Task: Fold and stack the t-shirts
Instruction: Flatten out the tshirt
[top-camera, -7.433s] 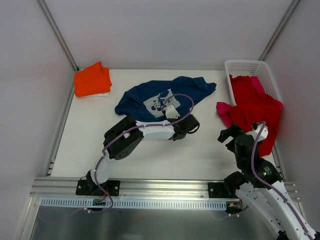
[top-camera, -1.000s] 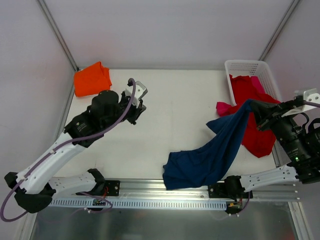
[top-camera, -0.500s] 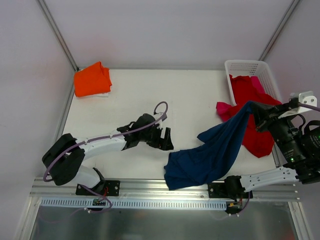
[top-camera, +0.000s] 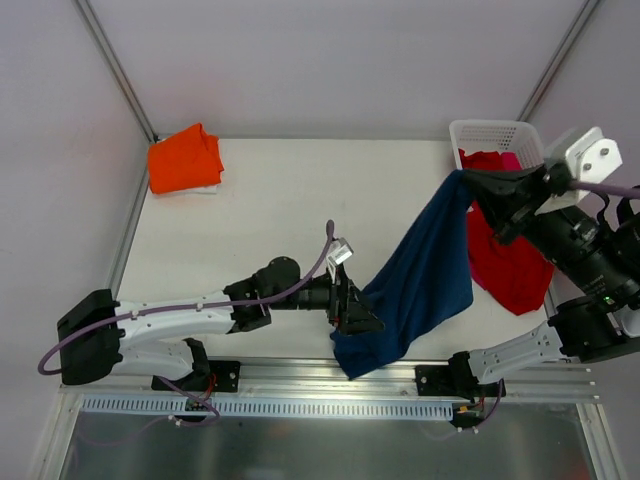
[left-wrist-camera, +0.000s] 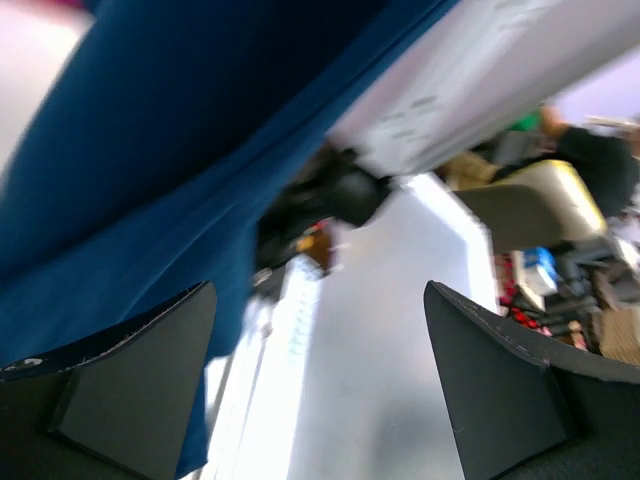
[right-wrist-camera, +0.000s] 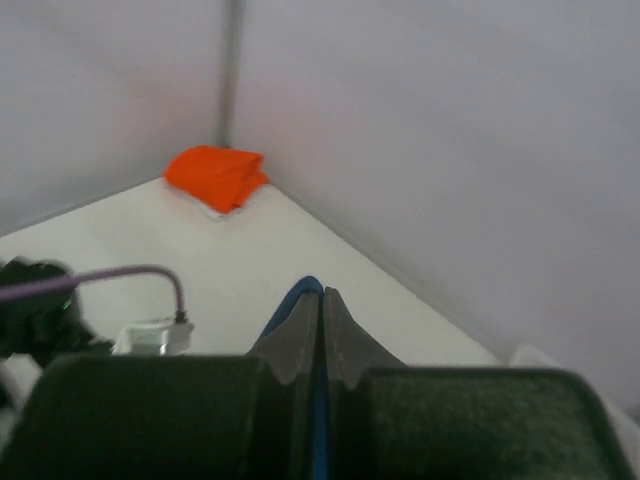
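A navy blue t-shirt (top-camera: 425, 275) hangs in the air from my right gripper (top-camera: 462, 178), which is shut on its top edge. In the right wrist view a strip of navy cloth (right-wrist-camera: 300, 297) shows pinched at my right gripper (right-wrist-camera: 321, 295). My left gripper (top-camera: 365, 318) is at the shirt's lower hanging edge. Its jaws stand open (left-wrist-camera: 318, 290), with navy cloth (left-wrist-camera: 170, 150) beside and above the left finger (left-wrist-camera: 130, 385) and nothing between the fingers. An orange t-shirt (top-camera: 185, 160) (right-wrist-camera: 215, 175) lies folded at the far left corner. A red t-shirt (top-camera: 510, 265) spills from the basket.
A white lattice basket (top-camera: 497, 130) stands at the far right corner, behind the right arm. A metal rail (top-camera: 320, 375) runs along the table's near edge, just below the hanging shirt's bottom. Grey walls enclose the table on the left, far and right sides.
My right gripper has lifted the navy t-shirt higher and farther back. My left arm has moved from the middle of the table to the shirt's lower edge, and its jaws have opened.
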